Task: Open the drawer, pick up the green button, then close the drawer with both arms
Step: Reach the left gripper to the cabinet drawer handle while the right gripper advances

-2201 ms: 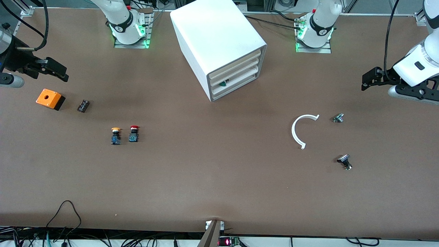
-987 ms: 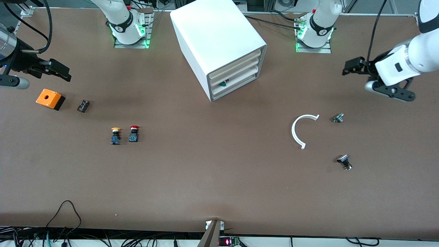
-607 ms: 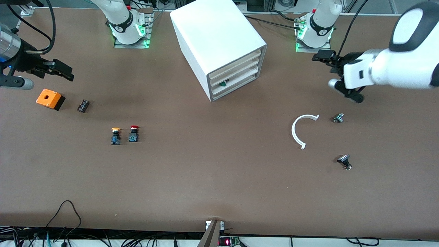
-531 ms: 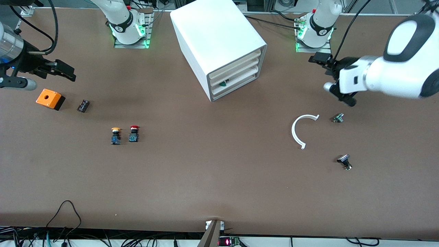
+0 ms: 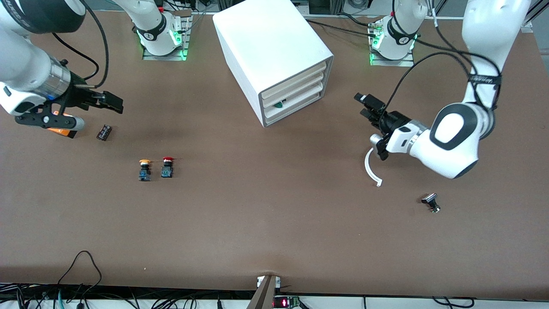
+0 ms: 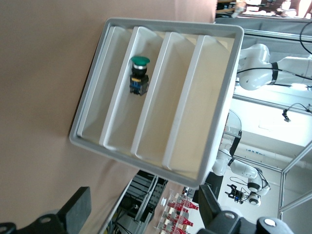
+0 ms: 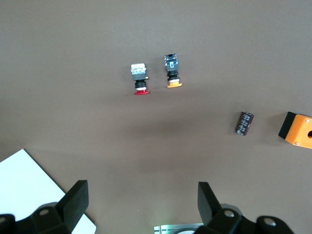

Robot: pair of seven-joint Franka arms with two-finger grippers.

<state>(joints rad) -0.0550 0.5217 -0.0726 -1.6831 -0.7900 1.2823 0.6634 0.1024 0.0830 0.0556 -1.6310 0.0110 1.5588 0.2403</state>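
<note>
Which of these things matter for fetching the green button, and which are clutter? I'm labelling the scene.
Job:
- lowest drawer in the white cabinet
- green button inside it
- left hand, open, over the table in front of the drawers
- right hand, open, near the orange box

Clutter:
- yellow button
- red button
- orange box
- white arc

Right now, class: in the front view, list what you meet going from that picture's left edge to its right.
Right gripper → yellow-capped button → red-capped button → cabinet → left gripper → black knob.
</note>
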